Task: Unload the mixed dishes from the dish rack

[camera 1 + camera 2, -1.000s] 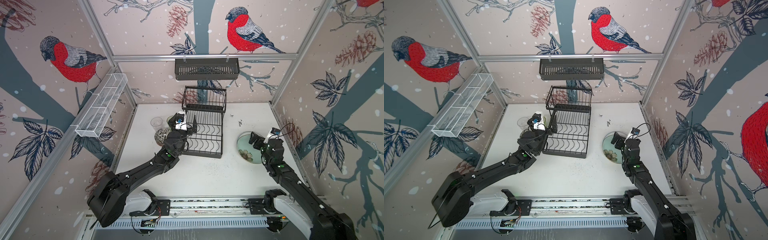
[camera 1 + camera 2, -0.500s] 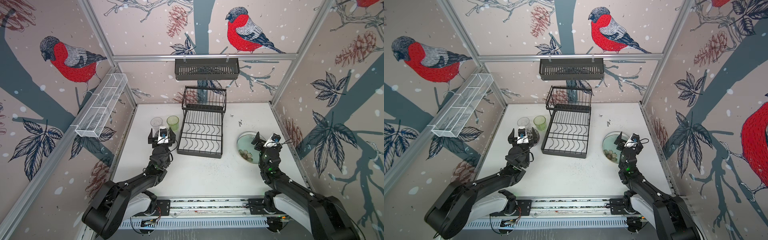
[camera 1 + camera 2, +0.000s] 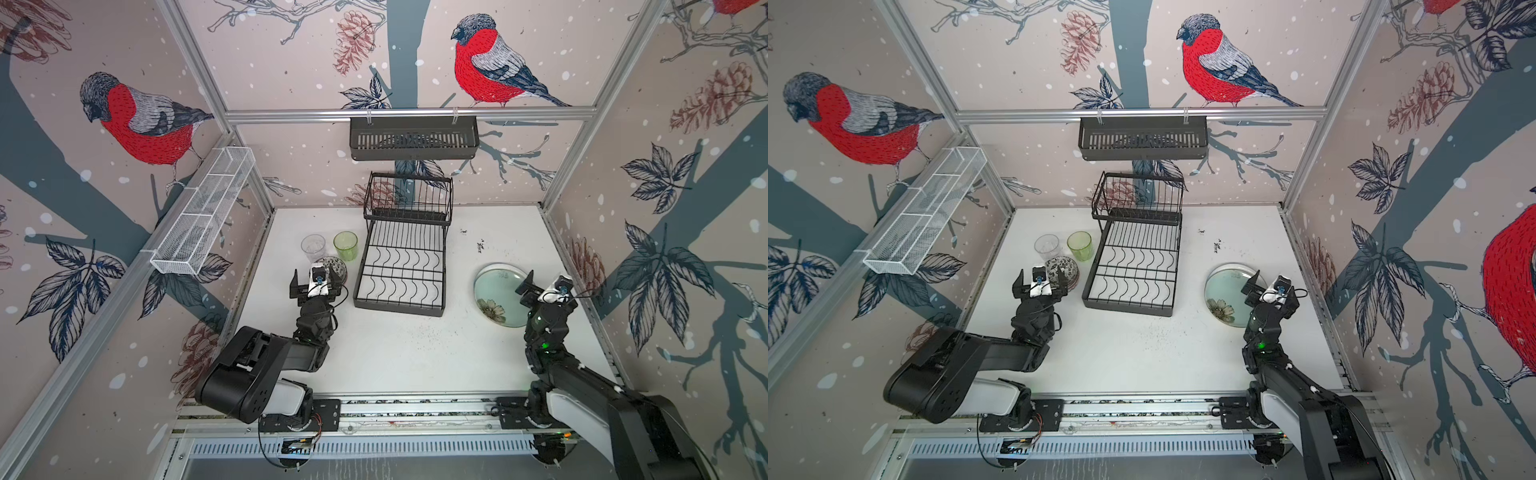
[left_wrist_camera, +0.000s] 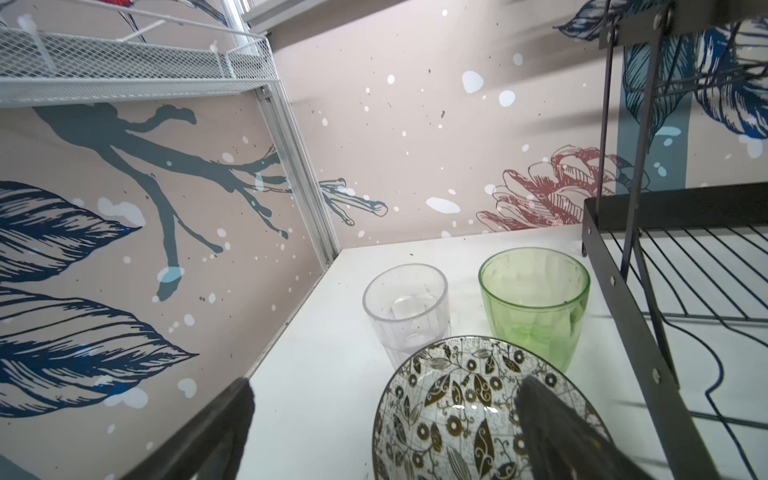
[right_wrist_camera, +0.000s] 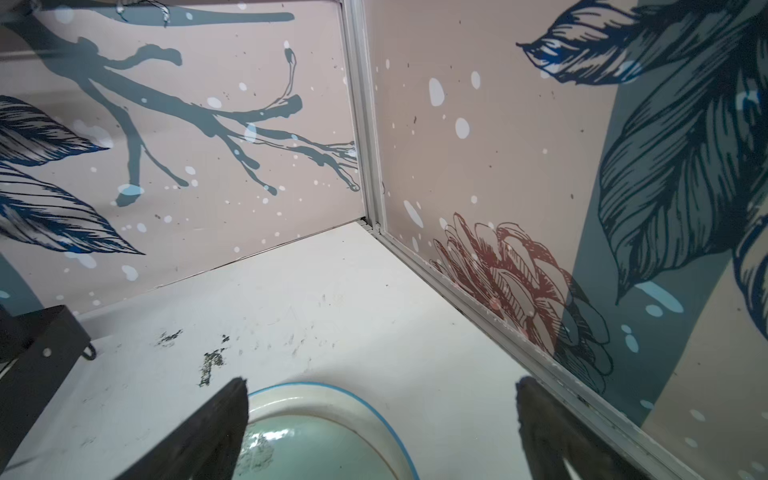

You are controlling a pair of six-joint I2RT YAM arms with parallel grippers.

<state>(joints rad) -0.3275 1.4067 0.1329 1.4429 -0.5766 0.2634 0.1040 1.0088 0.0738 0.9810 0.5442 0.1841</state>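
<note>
top views: high over the front edge, tilted down toward the back wall, far off; both show the whole table (image 3: 415, 353), nearly the same picture
left wrist: low, close, behind left claw (image 4: 384, 386), faces back-left corner; shares dish rack (image 4: 634, 328) edge with top views
right wrist: low, close, behind right claw (image 5: 382, 382), faces back-right corner; shares green plate (image 5: 316, 449)

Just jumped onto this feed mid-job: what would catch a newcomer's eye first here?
The big red-breasted wallpaper birds grab attention first. Next comes the black dish rack in the middle, holding no dishes. To its left stand a green cup, a clear cup and a patterned bowl; to its right lies a pale green plate.
</note>
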